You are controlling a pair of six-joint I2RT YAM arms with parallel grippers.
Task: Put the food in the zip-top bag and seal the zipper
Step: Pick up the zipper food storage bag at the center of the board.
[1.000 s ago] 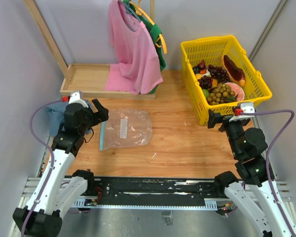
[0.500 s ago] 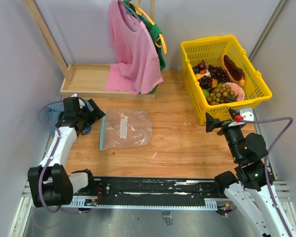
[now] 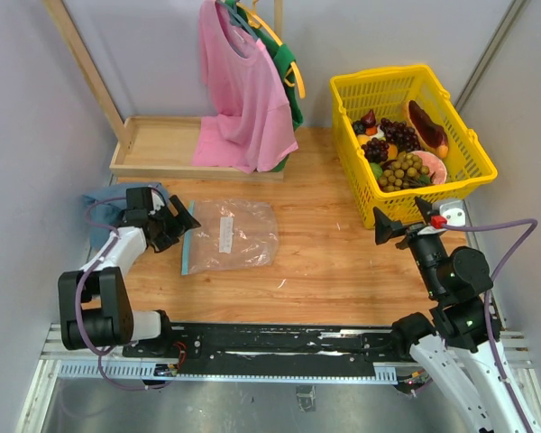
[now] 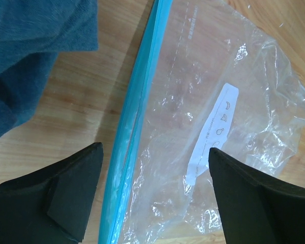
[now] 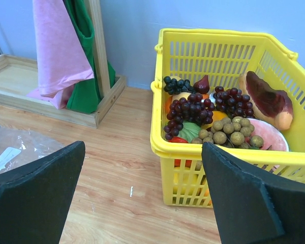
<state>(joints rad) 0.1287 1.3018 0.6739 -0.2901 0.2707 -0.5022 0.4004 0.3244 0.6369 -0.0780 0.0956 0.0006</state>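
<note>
The clear zip-top bag (image 3: 233,236) lies flat and empty on the wooden table, its white label facing up. The teal zipper (image 3: 187,245) runs along its left edge. My left gripper (image 3: 176,224) is open, low over the bag's mouth. In the left wrist view the zipper (image 4: 137,117) and the bag (image 4: 244,91) lie between the open fingers of the gripper (image 4: 155,152). The food (image 3: 398,149) is piled in the yellow basket (image 3: 379,81): grapes (image 5: 193,109), tan berries and other fruits. My right gripper (image 5: 142,152) is open and empty, in front of the basket (image 5: 193,147), also seen from above (image 3: 398,216).
A blue cloth (image 3: 104,200) lies left of the bag, close to the left gripper (image 4: 35,51). A pink shirt (image 3: 243,81) hangs on a wooden rack over a wooden tray (image 3: 158,144) at the back. Walls close in on both sides.
My left arm has swung down and in, bringing its open gripper low over the bag's zipper edge. My right gripper has shifted slightly left and stays open.
</note>
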